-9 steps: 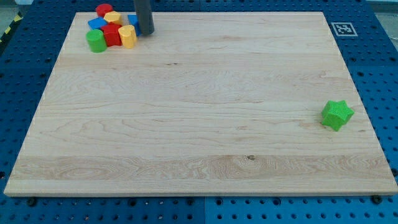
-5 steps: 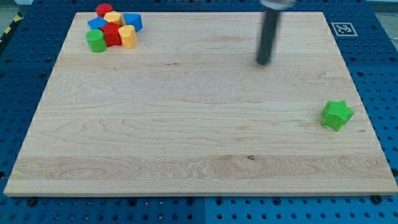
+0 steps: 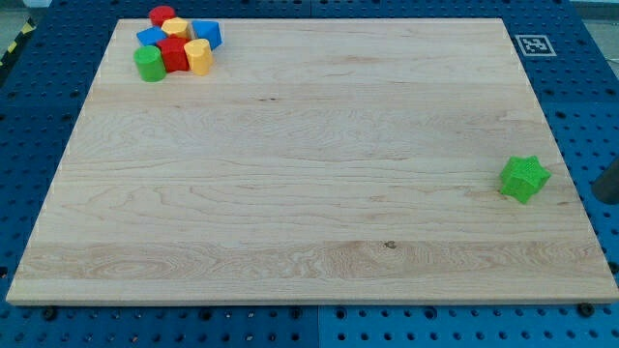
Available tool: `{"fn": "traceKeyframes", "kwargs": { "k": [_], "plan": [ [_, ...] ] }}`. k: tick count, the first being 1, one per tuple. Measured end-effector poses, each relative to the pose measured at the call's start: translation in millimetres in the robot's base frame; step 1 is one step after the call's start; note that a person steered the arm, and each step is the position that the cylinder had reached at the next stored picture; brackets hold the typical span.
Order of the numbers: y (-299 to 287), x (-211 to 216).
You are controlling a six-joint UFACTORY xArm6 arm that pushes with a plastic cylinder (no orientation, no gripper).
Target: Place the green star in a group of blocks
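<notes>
The green star (image 3: 525,179) lies alone near the right edge of the wooden board (image 3: 309,193). A tight group of blocks sits at the board's top left corner: a green cylinder (image 3: 149,64), two red blocks (image 3: 174,54), two yellow blocks (image 3: 197,57) and two blue blocks (image 3: 207,34). Only a dark sliver of my rod shows at the view's right edge. My tip (image 3: 607,195) is off the board, a little to the right of the green star and not touching it.
A black-and-white marker tag (image 3: 531,44) is just right of the board's top right corner. A blue perforated table (image 3: 590,87) surrounds the board. A yellow-black striped edge (image 3: 14,43) shows at the view's top left.
My rod has swept from beside the block group at the top left, across the top middle of the board, to the right edge past the green star. Only the blue triangle has moved slightly.
</notes>
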State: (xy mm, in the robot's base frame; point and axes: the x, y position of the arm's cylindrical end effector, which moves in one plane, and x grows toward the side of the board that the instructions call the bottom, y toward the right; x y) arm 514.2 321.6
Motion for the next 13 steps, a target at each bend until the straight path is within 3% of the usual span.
{"fn": "traceKeyframes", "kwargs": {
  "k": [2, 4, 10, 13],
  "plan": [
    [-26, -21],
    [-53, 1],
    [-266, -101],
    [-339, -156]
  ]
}}
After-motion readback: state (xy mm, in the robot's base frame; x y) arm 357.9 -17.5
